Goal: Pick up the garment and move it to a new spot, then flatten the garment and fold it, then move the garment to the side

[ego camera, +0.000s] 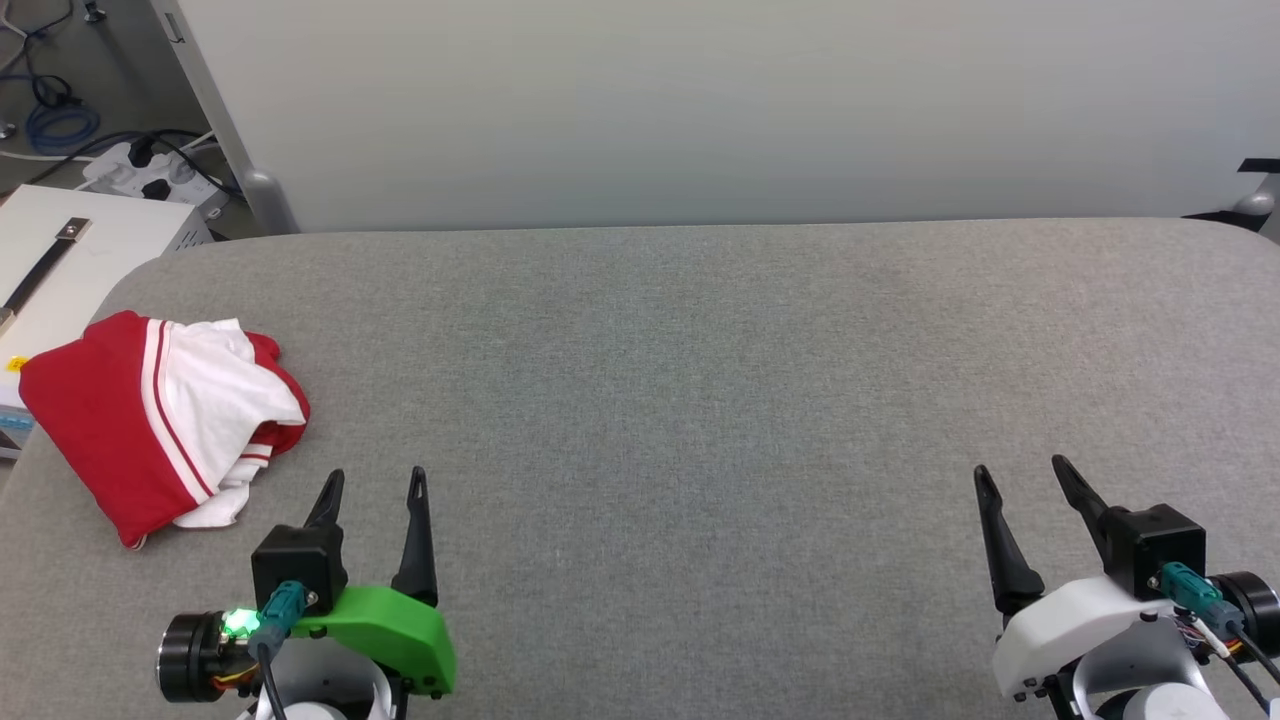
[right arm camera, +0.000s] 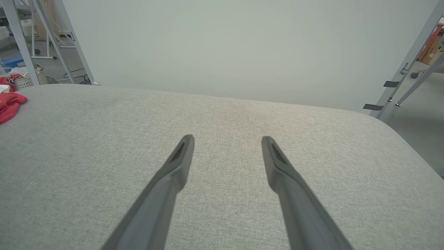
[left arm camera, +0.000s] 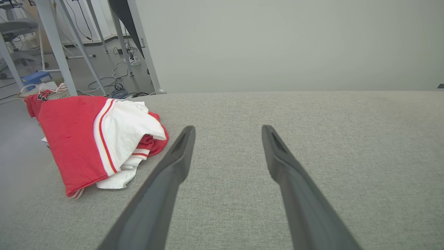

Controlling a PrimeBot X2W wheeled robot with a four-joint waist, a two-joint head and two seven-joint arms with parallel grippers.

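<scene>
The left tool (ego camera: 376,473) is released: jaws spread, grasping nothing, over the grey surface (ego camera: 700,400). The right tool (ego camera: 1020,466) is likewise released and empty, well apart on the opposite side. The red and white shirt (ego camera: 150,420) lies bunched near the left tool without touching it, apparently overhanging the surface's left edge.

I could read no text, number or brand in any view. The shirt (ego camera: 100,420) showed me plain red cloth, white cloth and striped trim, with no legible print on the faces turned up. A small yellow tag (ego camera: 15,363) at the white box (ego camera: 60,250) beside the bench (ego camera: 700,400) was too small to read.
</scene>
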